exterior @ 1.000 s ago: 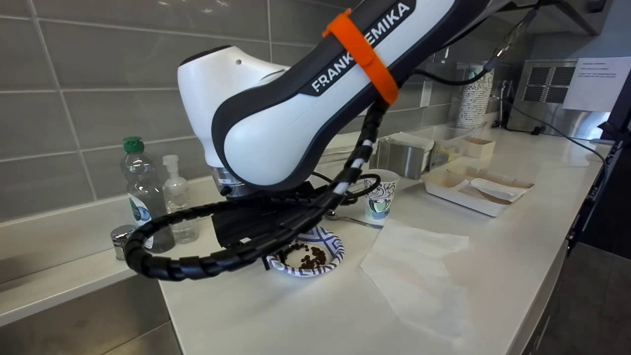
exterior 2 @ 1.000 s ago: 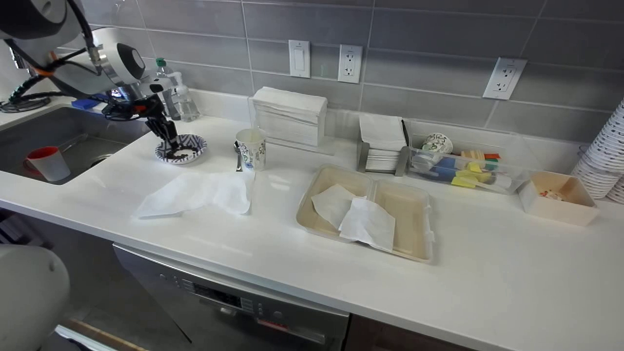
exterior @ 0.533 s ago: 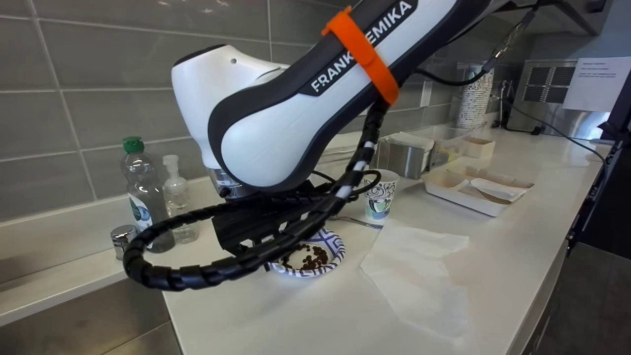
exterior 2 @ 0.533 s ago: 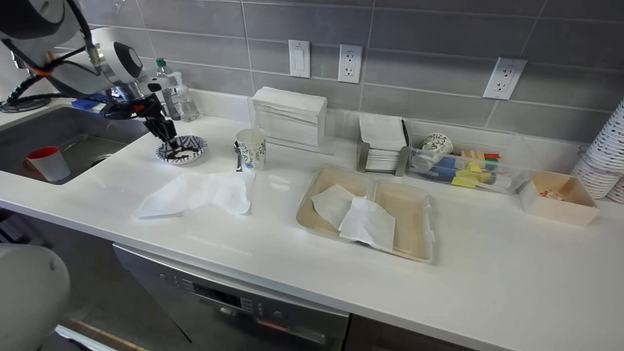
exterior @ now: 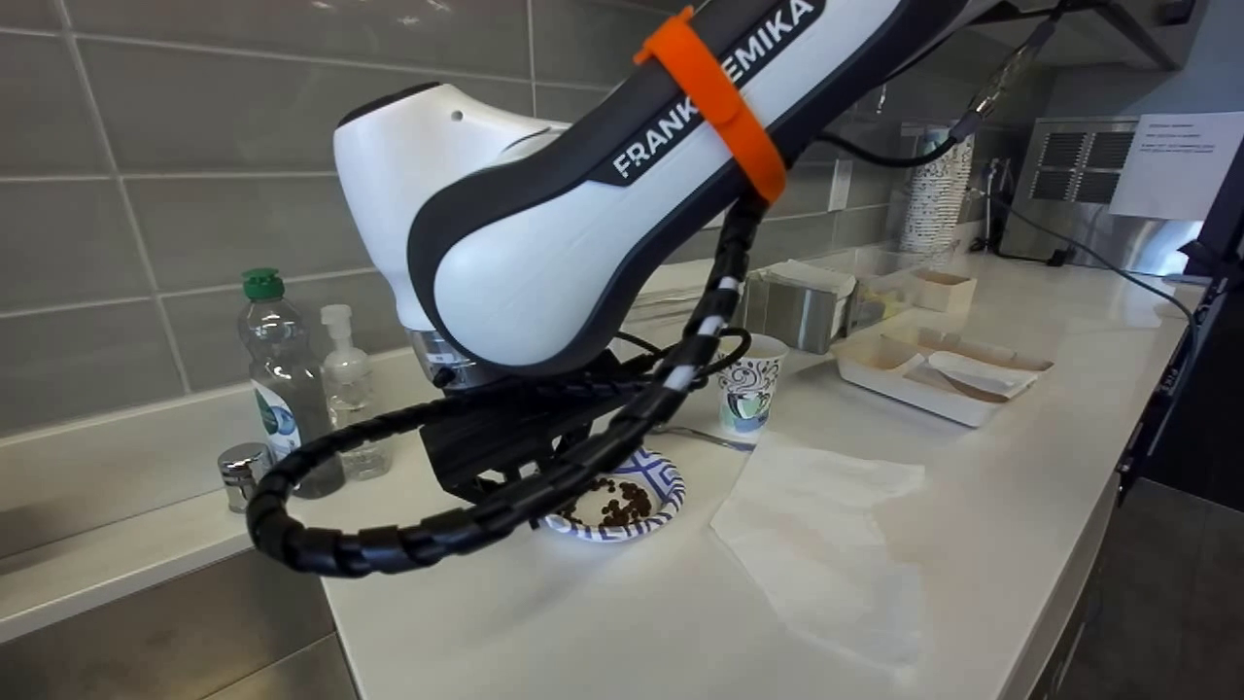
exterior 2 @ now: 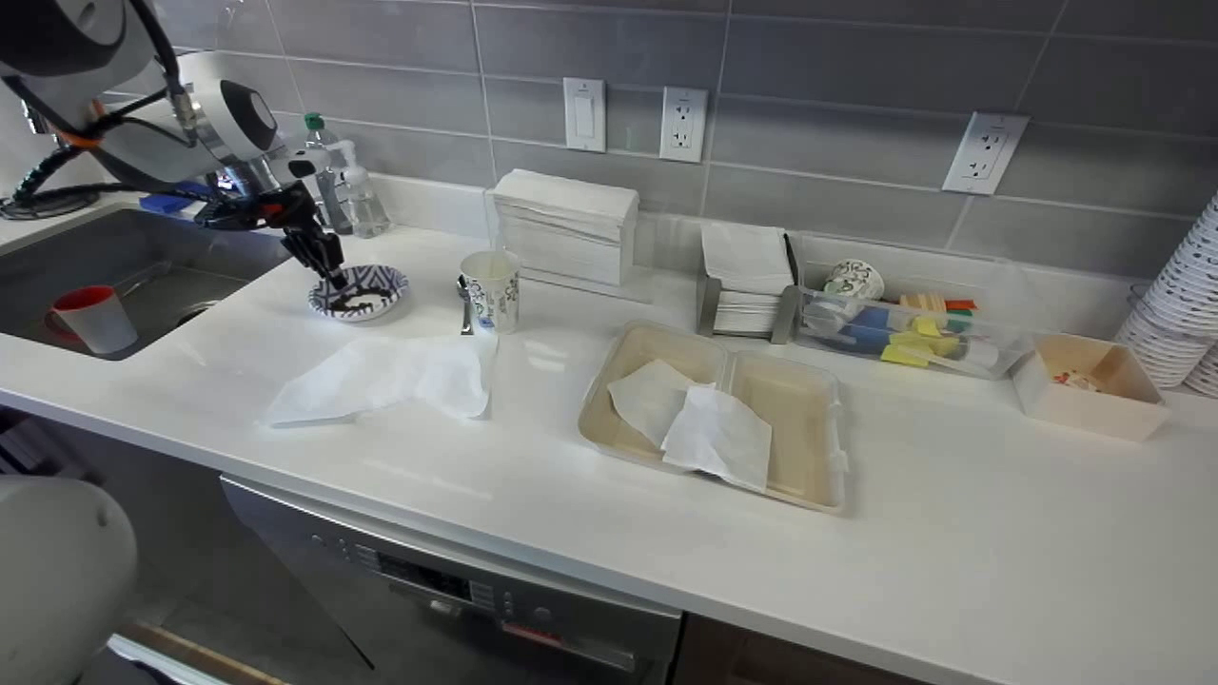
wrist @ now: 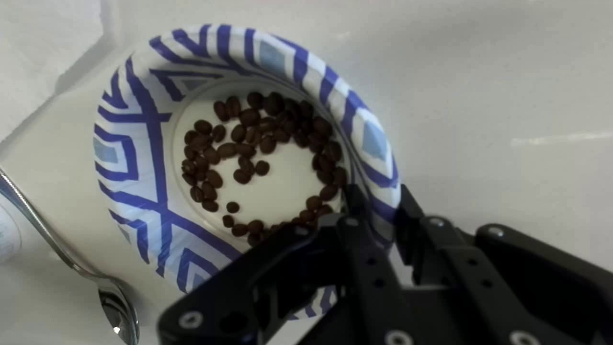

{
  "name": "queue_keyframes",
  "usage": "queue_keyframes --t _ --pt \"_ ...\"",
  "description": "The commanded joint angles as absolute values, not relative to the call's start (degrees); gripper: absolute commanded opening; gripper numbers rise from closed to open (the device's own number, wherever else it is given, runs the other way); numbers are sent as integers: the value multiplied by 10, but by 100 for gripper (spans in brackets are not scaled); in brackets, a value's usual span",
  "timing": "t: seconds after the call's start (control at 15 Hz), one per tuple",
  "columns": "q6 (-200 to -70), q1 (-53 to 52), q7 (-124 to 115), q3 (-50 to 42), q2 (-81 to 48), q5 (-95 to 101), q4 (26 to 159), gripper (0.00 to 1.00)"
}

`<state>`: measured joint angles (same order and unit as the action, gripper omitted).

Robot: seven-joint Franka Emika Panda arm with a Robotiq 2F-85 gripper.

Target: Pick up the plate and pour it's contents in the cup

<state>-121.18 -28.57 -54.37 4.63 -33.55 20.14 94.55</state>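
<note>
The plate (wrist: pixel 158 143), with its blue-and-white rim, rests on the counter and also shows in both exterior views (exterior: pixel 663 486) (exterior 2: pixel 392 281). Its contents (wrist: pixel 273 129) are dark brown beans spread in a ring on the bottom. My gripper (wrist: pixel 380 194) is closing on the plate's rim, one finger inside and one outside, and the rim is bent up there. In an exterior view my gripper (exterior 2: pixel 335 276) comes down on the plate's sink side. The cup (exterior 2: pixel 491 293) (exterior: pixel 752 389) stands upright and apart from the plate. A pale edge at the wrist view's left may be the cup.
A spoon (wrist: pixel 72 261) lies between plate and cup. A white paper sheet (exterior 2: pixel 390 376) lies in front of them. A clear bottle (exterior: pixel 282 389) and a pump bottle (exterior: pixel 348 389) stand behind the gripper. The sink (exterior 2: pixel 181 247) and an open tray (exterior 2: pixel 804 428) flank this area.
My gripper and forearm have shifted slightly. The plate has moved a little toward the cup. The fingers now sit closer around its rim. The cup has not moved.
</note>
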Motion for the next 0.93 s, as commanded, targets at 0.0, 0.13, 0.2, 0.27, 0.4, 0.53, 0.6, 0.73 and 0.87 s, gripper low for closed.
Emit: queue_keyframes --t 0.0,0.13,0.2,0.27,0.4,0.53,0.6,0.73,0.87 --pt "-1200 -290 -535 43 -346 213 933 10" --pt "-1199 -290 -534 43 -343 216 932 2" --pt "-1194 -291 -533 42 -340 219 932 0" --pt "-1191 -291 -533 41 -338 222 931 0" --pt "-1182 -293 -531 39 -330 228 929 1" --pt "-1167 -294 -530 39 -320 235 925 1" --pt "-1160 -294 -531 40 -314 238 923 1" --pt "-1140 -295 -532 42 -300 242 920 1" --pt "-1114 -294 -530 44 -284 247 919 1"
